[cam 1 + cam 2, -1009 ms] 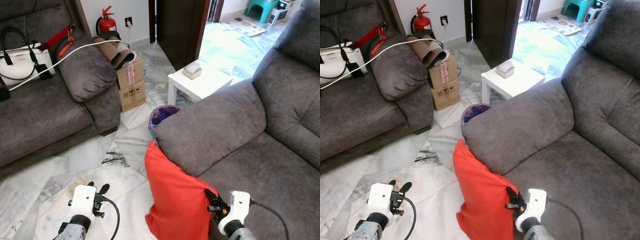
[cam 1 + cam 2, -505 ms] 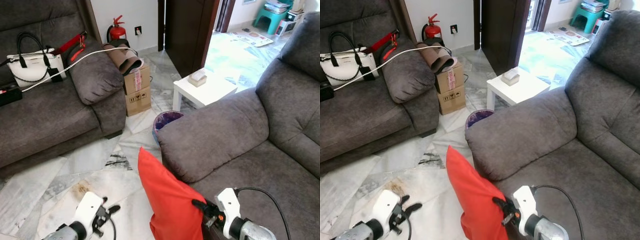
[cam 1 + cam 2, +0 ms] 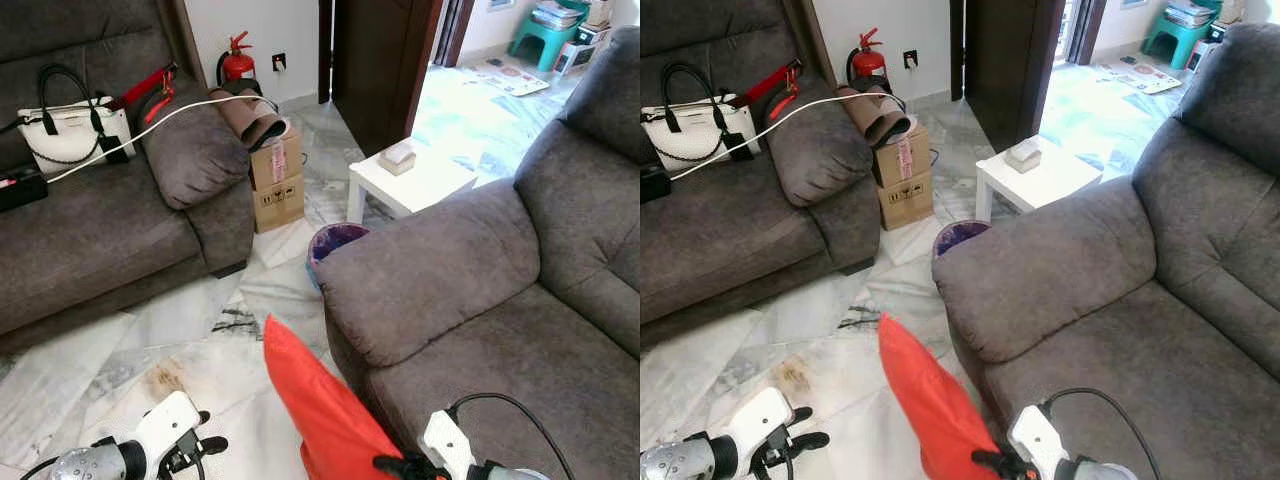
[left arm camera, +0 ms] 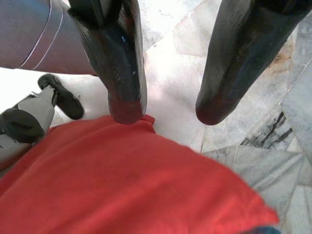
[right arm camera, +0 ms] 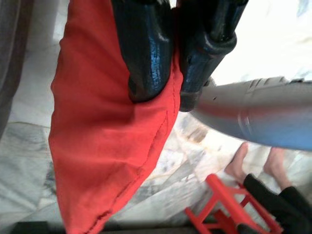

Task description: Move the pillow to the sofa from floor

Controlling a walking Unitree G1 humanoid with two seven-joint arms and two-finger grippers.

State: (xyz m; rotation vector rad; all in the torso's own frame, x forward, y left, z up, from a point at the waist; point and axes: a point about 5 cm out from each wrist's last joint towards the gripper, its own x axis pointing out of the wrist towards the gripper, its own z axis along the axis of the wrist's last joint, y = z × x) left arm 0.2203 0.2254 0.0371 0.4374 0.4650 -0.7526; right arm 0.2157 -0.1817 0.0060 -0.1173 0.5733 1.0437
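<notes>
The pillow has risen, pinched by the right end effector; left end effector gapes empty.

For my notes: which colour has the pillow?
Red, plain. The pillow shows best in the right wrist view.

Bright daylight is coming through the doorway; beside it the floor is glaring; wrist views are showing close-up fingers.

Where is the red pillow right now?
The red pillow hangs low in the head views, pinched by the right tool, beside the grey sofa's armrest.
</notes>
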